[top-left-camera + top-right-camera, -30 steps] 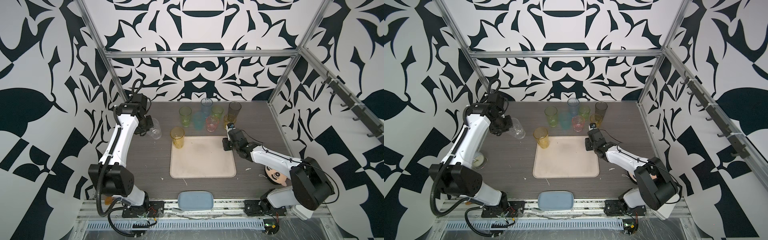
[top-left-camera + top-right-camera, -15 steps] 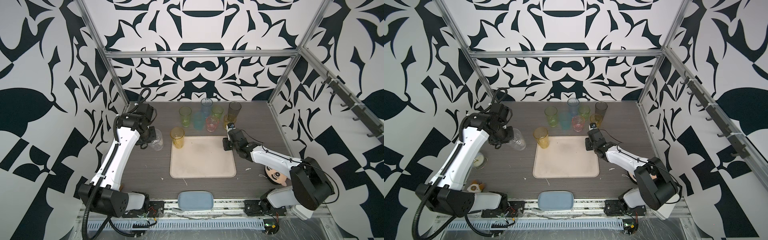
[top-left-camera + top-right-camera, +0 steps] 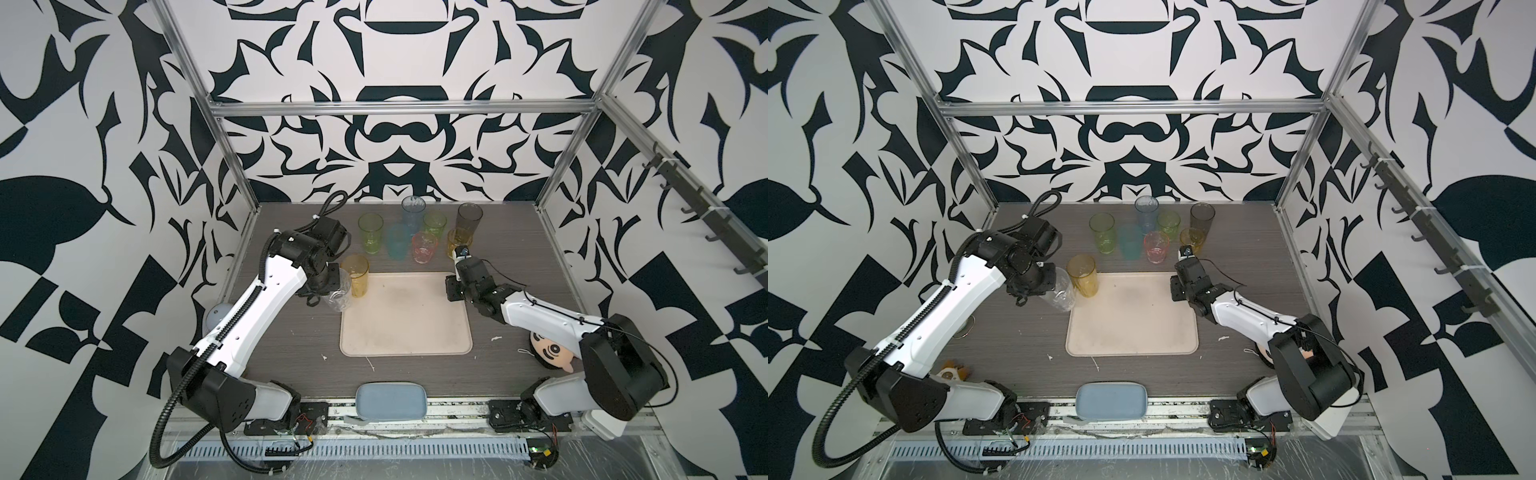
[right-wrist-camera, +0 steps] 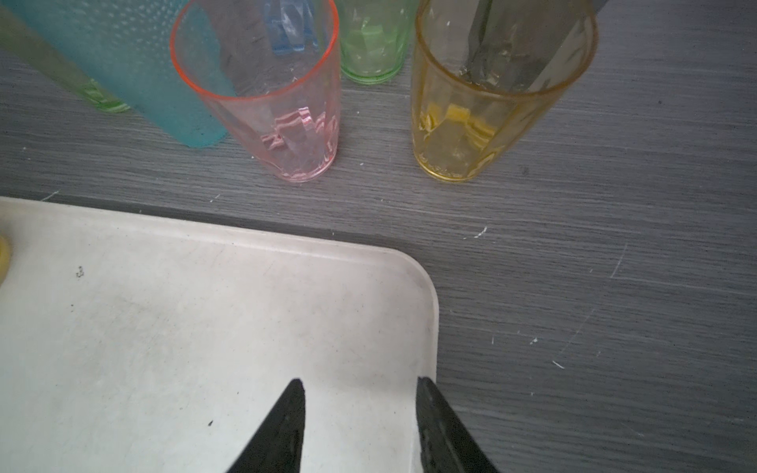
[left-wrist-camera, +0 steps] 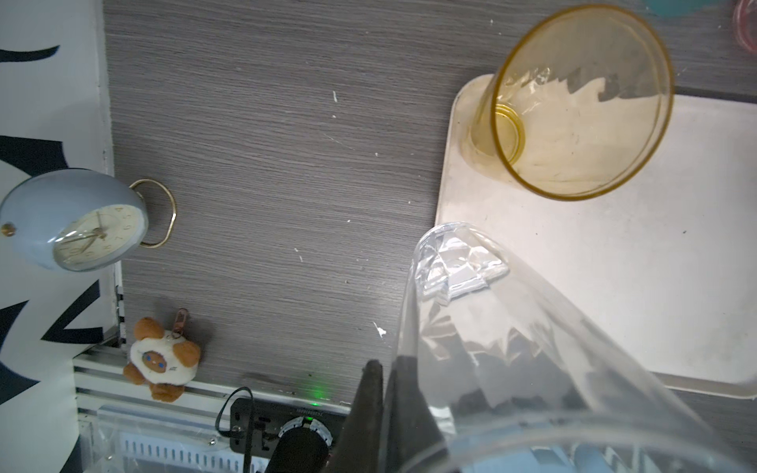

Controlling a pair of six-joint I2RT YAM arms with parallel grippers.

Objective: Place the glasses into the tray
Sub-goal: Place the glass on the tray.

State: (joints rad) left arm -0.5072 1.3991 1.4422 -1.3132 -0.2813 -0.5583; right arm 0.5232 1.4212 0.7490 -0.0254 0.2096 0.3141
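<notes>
My left gripper point(image 5: 389, 362) is shut on the wall of the colourless glass point(image 5: 491, 327), which hangs tilted by the left edge of the cream tray point(image 3: 405, 332); both top views show it point(image 3: 338, 293) point(image 3: 1061, 291). A tall amber glass point(image 3: 356, 275) stands on the tray's far left corner. My right gripper point(image 4: 360, 383) is open and empty over the tray's far right corner. Behind the tray stand several glasses: tall green point(image 3: 370, 232), teal point(image 3: 397, 243), blue point(image 3: 412, 212), short green point(image 3: 434, 222), pink point(image 4: 286, 123), short yellow point(image 4: 471, 123) and smoky grey point(image 3: 469, 218).
A blue-grey pad point(image 3: 392, 401) lies at the table's front edge. A doll head point(image 3: 548, 353) sits by the right arm's base. A small clock point(image 5: 73, 221) and a plush toy point(image 5: 164, 360) lie at the left side. Metal frame posts stand at the back corners.
My left arm has carried the colourless glass forward and right, from the far left of the table to the tray's left edge. The right arm has stayed in place.
</notes>
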